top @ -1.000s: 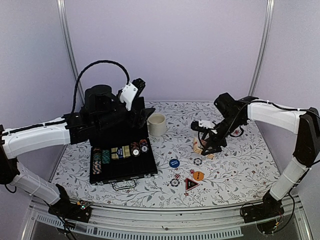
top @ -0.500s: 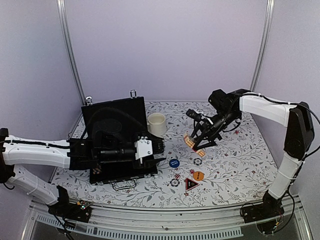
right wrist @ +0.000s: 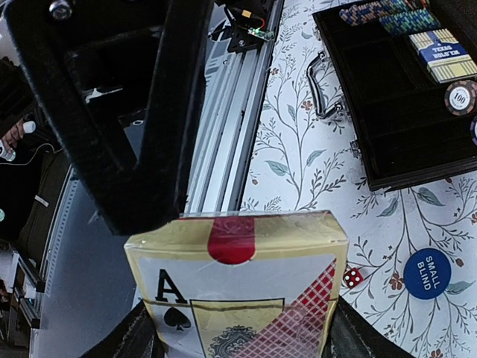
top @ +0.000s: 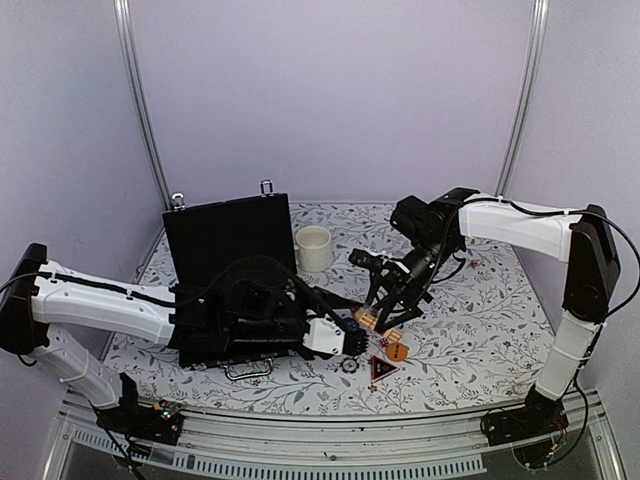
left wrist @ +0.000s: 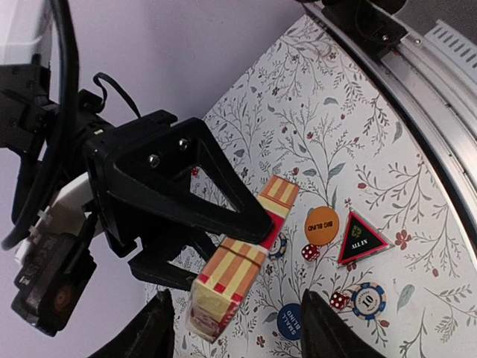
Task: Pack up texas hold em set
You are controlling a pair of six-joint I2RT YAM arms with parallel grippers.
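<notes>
Card deck [right wrist: 242, 291] clamped in right gripper [top: 378, 316], above table [top: 470, 330]. Below it: buttons [top: 397, 351], dice [top: 383, 343]. Left gripper [top: 350, 338] just left. Case [top: 225, 240] farther left; mug [top: 314, 248] behind-left.

Soft, even, bright light from above leaves only faint shadows on the desk [top: 480, 330] beneath the card deck [top: 368, 320]. The deck's wrap shows a mild sheen in the right wrist view. Above it the left arm [right wrist: 127, 112] is featureless black. The left wrist view bends the desk's edge.

Mug [top: 314, 248]: I see it cream, upright, far centre on the cloth.
Tablecloth [top: 490, 320]: floral print, lying flat.
Backdrop [top: 330, 100]: plain lilac, far side.
</notes>
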